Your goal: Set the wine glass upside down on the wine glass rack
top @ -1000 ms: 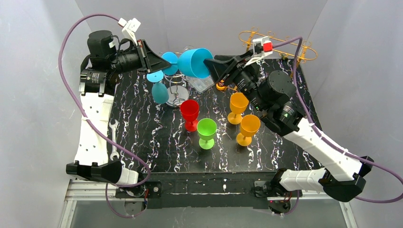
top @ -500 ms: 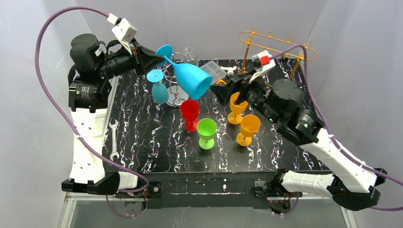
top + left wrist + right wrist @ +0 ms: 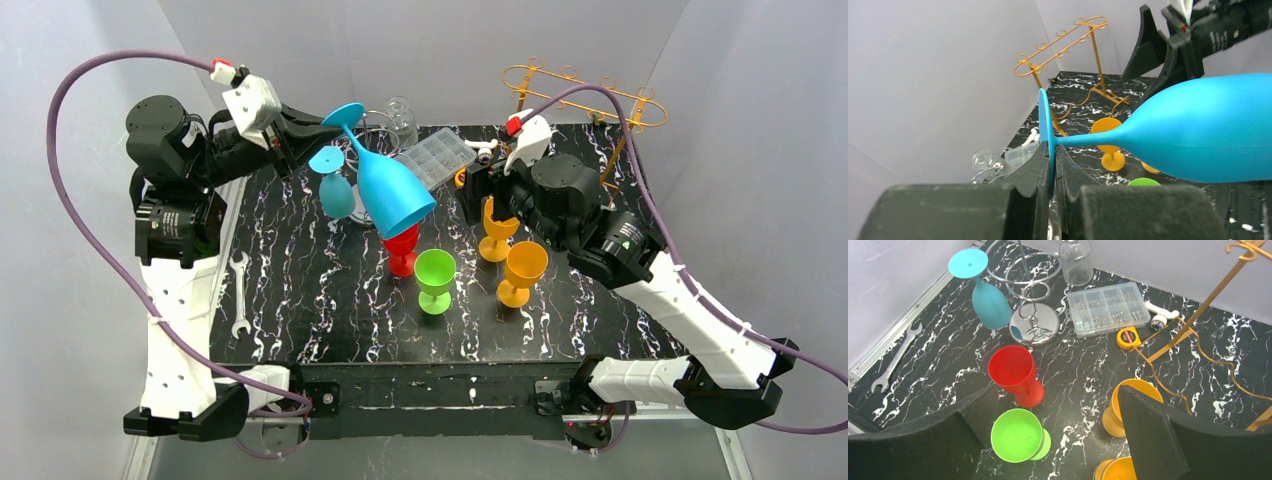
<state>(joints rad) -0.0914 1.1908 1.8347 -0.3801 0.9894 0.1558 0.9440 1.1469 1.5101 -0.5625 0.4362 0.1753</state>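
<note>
Wine glass [image 3: 392,195] — tilted, in left hand [image 3: 335,124]

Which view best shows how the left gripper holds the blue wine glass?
The left wrist view: the left gripper clamps the blue wine glass by its flat foot, stem and bowl sticking out sideways. The top external view shows the whole glass tilted bowl-down, but the contact is tiny. The right wrist view misses it.
</note>
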